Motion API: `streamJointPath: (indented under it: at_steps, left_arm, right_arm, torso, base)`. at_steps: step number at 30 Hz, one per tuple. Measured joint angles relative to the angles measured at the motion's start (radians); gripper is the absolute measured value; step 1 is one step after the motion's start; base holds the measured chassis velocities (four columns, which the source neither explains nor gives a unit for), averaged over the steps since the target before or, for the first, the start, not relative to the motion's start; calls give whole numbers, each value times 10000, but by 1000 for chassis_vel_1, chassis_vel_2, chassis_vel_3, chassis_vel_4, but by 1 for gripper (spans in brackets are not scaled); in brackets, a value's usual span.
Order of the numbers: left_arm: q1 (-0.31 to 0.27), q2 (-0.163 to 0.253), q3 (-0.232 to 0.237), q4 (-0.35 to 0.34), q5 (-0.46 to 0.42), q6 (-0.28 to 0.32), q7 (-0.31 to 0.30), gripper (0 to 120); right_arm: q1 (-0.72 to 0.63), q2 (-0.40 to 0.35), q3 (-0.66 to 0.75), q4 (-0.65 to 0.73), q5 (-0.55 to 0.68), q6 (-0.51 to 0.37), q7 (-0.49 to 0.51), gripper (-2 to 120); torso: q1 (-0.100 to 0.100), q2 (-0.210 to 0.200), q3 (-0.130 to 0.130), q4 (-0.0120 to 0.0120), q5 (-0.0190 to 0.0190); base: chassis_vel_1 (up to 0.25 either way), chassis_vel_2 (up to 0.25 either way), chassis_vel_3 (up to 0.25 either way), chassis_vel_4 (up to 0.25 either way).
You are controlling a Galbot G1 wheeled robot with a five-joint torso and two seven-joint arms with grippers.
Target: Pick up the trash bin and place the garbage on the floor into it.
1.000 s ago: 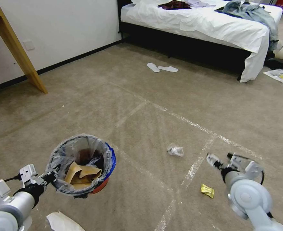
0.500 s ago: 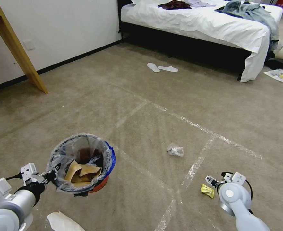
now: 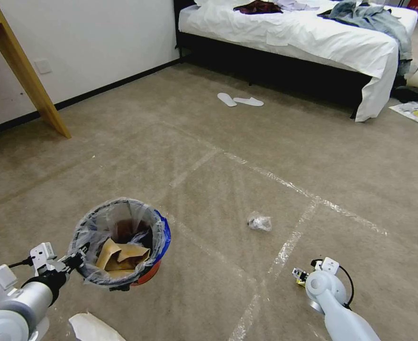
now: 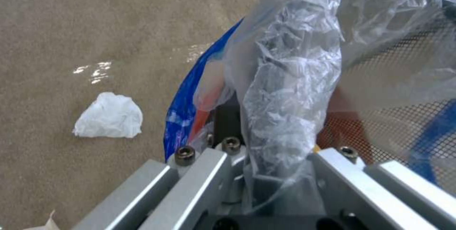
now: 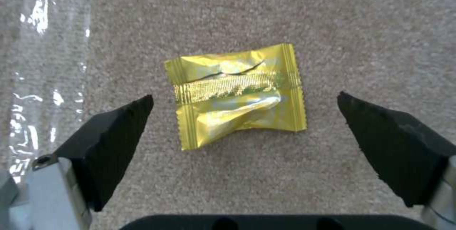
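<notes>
The trash bin (image 3: 148,276), a small red bucket with a clear liner and a blue bag edge, hangs above the carpet at the lower left, with brown cardboard inside. My left gripper (image 3: 75,260) is shut on its near rim; the left wrist view shows the liner (image 4: 285,91) bunched between the jaws. My right gripper (image 3: 300,276) is low over the carpet at the lower right, open. In the right wrist view the yellow wrapper (image 5: 240,94) lies flat between its two black fingertips (image 5: 119,130), untouched. A clear plastic wad (image 3: 259,221) lies farther out on the floor.
White paper (image 3: 93,327) lies by my left arm and a white tissue (image 4: 109,120) lies below the bin. Clear tape strips (image 3: 289,241) cross the carpet. White slippers (image 3: 240,100) and a bed (image 3: 313,38) stand ahead, a wooden table leg (image 3: 29,80) at the far left.
My right arm has come down and back toward me, so its open gripper now straddles the yellow wrapper. The left arm and the bin have held still.
</notes>
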State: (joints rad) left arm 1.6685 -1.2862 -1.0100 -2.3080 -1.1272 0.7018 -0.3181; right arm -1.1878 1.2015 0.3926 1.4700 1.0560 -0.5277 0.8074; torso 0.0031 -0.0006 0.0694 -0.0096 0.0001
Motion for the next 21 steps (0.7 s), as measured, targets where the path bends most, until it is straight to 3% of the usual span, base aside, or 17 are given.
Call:
streamJointPath:
  at_steps: [8, 16, 21]
  left_arm:
    - [-7, 6, -4, -15, 5, -8, 1, 1]
    - [-6, 28, -23, -16, 14, -35, 9, 1]
    - [-4, 33, -27, -4, 17, -52, 12, 1]
  right_arm:
    - [-16, 21, -15, -185, -138, 87, -247, 85]
    - [-66, 145, -71, -285, -324, 231, -400, 52]
    - [-133, 171, -76, -252, -382, 255, -430, 42]
  torso:
    - [0, 0, 0, 0, 0]
    - [0, 0, -1, -1, 0]
    - [0, 1, -1, -1, 0]
  base:
    - [0, 0, 0, 0]
    - [0, 0, 0, 0]
    - [0, 0, 0, 0]
